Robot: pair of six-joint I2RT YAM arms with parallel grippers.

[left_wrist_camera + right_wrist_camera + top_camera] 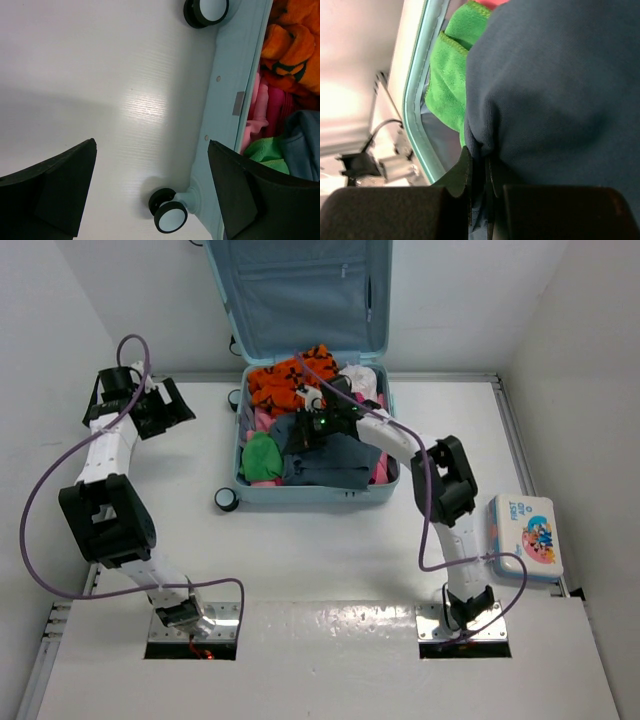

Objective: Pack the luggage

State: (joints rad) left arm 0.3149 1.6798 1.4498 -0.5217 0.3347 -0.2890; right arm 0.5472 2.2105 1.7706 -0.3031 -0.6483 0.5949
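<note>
Table: one white table (320,570). Everything sits on it. Only the top view shows all of it.
Luggage: one big pale blue luggage (310,495) lies open at the far middle of the table. Its lid (300,295) stands up at the back, and only the top view shows the lid. The left wrist view shows its left side wall (235,75) up close. The right wrist view shows just a strip of its rim (415,100).
Arms: two. The left arm (105,520) bends out to the left of the luggage. The right arm (440,485) reaches over into it. Each has one purple cable.
Clothes: a pile fills the luggage. I count one orange piece (290,380) at the back, one dark blue piece (330,460) at the front, one green cloth (262,455) by the left wall, some pink (258,422) and some white (360,380).
First-aid box: one small white and blue box (528,535) sits near the right edge of the table, well apart from the luggage. Only the top view shows it.
Left gripper: the left gripper (151,150) is spread wide over bare table, just left of the luggage. It holds nothing.
Right gripper: the right gripper (479,165) is pinched tight on a fold of the dark blue piece (555,90), inside the luggage. The green cloth (447,80) is right beside it. The top view shows where the right gripper (312,430) is, but not the pinch.
Wheels: the left wrist view shows two small black wheels, one at the top (206,11) and one at the bottom (167,212). Both are on the left side of the luggage.
</note>
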